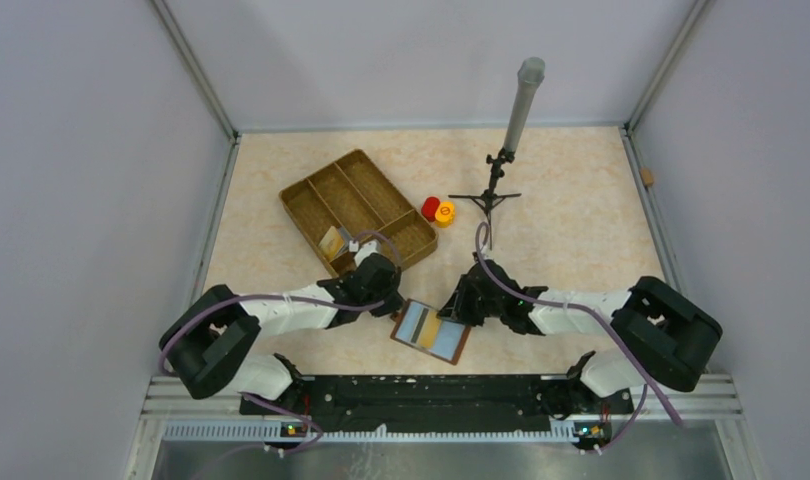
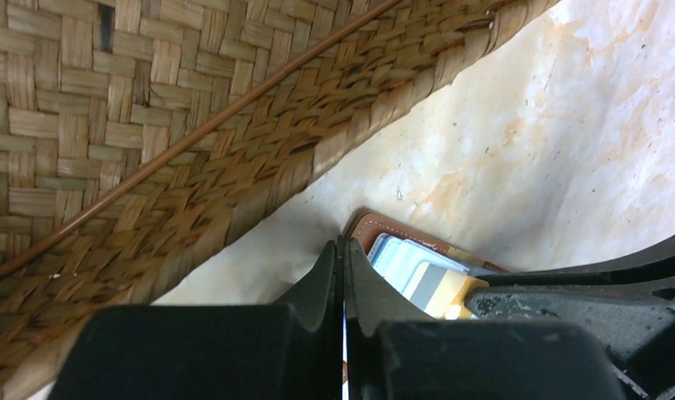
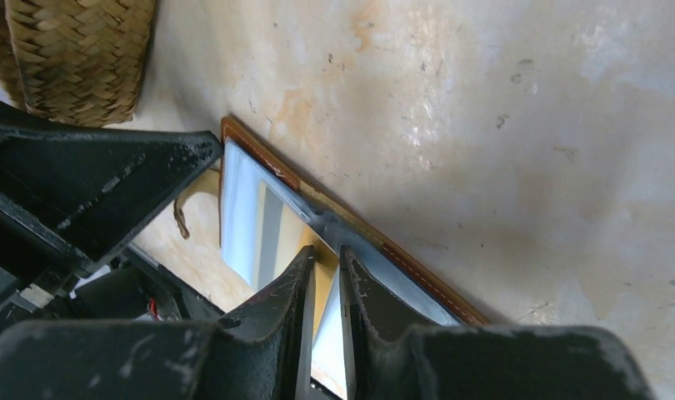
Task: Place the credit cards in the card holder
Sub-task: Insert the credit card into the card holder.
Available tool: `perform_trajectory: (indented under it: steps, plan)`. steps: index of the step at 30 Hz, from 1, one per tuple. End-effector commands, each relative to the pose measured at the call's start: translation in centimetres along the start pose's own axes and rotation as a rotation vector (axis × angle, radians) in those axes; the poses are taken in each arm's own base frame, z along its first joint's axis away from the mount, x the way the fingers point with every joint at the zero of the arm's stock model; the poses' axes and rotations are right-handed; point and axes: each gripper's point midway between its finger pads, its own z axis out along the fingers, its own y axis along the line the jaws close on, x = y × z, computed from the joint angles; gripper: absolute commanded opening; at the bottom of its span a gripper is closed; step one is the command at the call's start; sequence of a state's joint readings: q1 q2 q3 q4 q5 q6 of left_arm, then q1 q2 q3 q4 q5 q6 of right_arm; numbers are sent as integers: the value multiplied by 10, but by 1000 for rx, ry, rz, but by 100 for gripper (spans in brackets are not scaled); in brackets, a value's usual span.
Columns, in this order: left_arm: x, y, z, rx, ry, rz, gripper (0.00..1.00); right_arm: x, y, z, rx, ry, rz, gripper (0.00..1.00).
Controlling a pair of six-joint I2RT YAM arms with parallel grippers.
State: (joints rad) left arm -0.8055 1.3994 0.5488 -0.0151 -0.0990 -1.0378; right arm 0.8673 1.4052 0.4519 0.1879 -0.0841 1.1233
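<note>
1. The card holder (image 3: 409, 264) is laid open on the table (image 1: 581, 230) near the wicker tray (image 2: 384, 108), with pale blue and gold credit cards (image 3: 242, 208) seen inside.
2. The left gripper (image 2: 341, 250) is clenched at its corner.
3. The right gripper (image 3: 327, 254) is narrowed to a slit over the cards; whether one is grasped cannot be told.

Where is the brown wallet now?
In the top view, the card holder lies open centrally, between the left tool and right tool, in front of the wicker tray.
</note>
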Motion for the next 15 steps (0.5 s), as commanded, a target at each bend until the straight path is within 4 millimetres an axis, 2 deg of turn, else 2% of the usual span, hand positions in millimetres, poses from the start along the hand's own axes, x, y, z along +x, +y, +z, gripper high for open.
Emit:
perform_trajectory:
  steps: [1,5,10,12,15]
  plan:
    - [-2,-6,-8,36,-27,-23,0,-17,5,-2,64,-68,-79,18]
    - [0,-5,-16,47,-22,-24,2,-29,-2,-15,150,-105,-153,27]
    - [-5,-17,-29,94,-24,-7,22,-33,-10,-34,228,-116,-228,39]
    - [-7,-18,-34,90,-26,6,31,-30,-6,-40,225,-107,-243,40]
    - [-6,-20,-41,93,-13,39,40,-16,9,-45,161,-68,-236,40]
